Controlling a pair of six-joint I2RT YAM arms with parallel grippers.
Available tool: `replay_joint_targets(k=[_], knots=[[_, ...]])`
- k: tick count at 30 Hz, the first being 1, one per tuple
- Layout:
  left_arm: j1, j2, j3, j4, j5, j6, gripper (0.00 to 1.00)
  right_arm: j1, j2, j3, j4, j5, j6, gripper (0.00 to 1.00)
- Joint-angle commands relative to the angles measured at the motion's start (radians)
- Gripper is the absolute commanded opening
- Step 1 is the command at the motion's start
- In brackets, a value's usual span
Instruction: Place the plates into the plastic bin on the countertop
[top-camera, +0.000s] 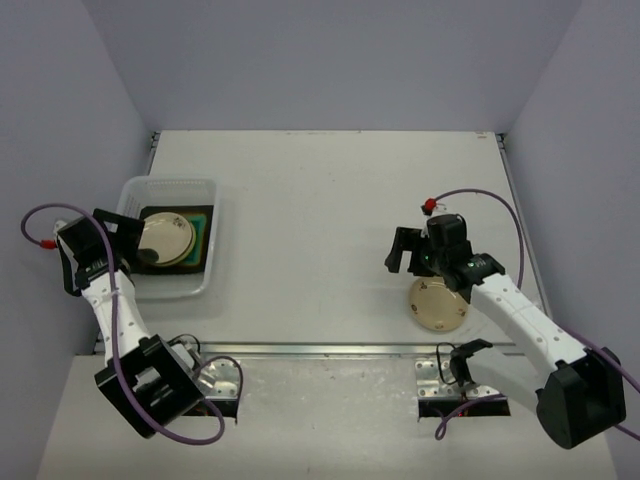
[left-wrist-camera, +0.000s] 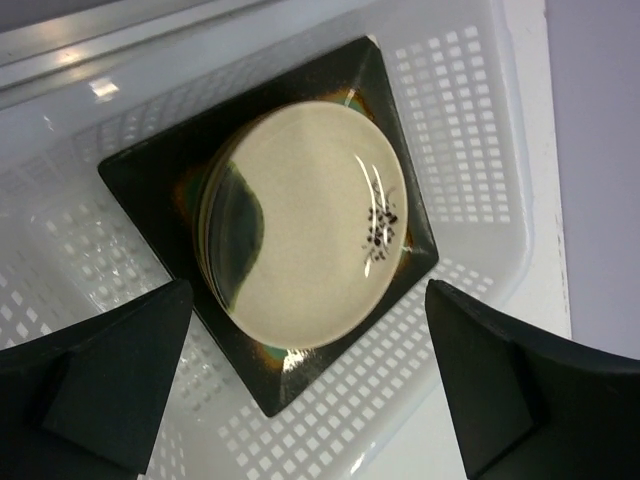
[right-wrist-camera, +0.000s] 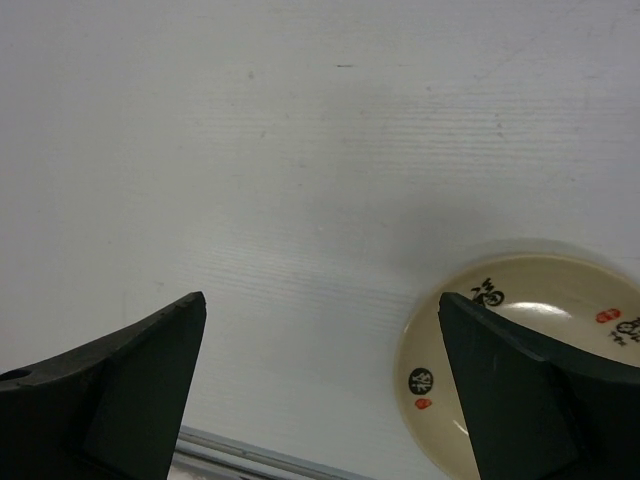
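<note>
The plastic bin (top-camera: 195, 285) (left-wrist-camera: 470, 130) stands at the left of the countertop (top-camera: 320, 190). In it lies a dark square plate (top-camera: 207, 240) (left-wrist-camera: 150, 180) with a stack of cream round plates (top-camera: 165, 238) (left-wrist-camera: 300, 220) on top. My left gripper (top-camera: 130, 242) (left-wrist-camera: 310, 390) hovers open over the bin's left side, holding nothing. Another cream round plate (top-camera: 440, 305) (right-wrist-camera: 545, 330) with black and red marks lies on the countertop at the right. My right gripper (top-camera: 410, 255) (right-wrist-camera: 320, 390) hangs open just beyond and to the left of that plate, with nothing between its fingers.
A metal rail (top-camera: 330, 349) (right-wrist-camera: 250, 455) runs along the countertop's near edge, close to the loose plate. Grey walls enclose the left, right and back. Purple cables loop from both arms.
</note>
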Motion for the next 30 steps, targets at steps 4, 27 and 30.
replay_joint_targets(k=[4, 27, 30], knots=[[-0.296, -0.194, 0.018, 0.055, 0.084, 0.135, 1.0, -0.069, 0.148, 0.056, -0.138, 0.327, -0.067, 0.99], [-0.8, -0.191, 0.0, -0.017, 0.048, 0.26, 1.0, 0.141, 0.406, -0.013, -0.117, 0.351, 0.161, 0.71], [-0.802, -0.186, -0.001, -0.013, 0.062, 0.261, 1.0, 0.163, 0.44, -0.029, -0.07, 0.334, 0.133, 0.47]])
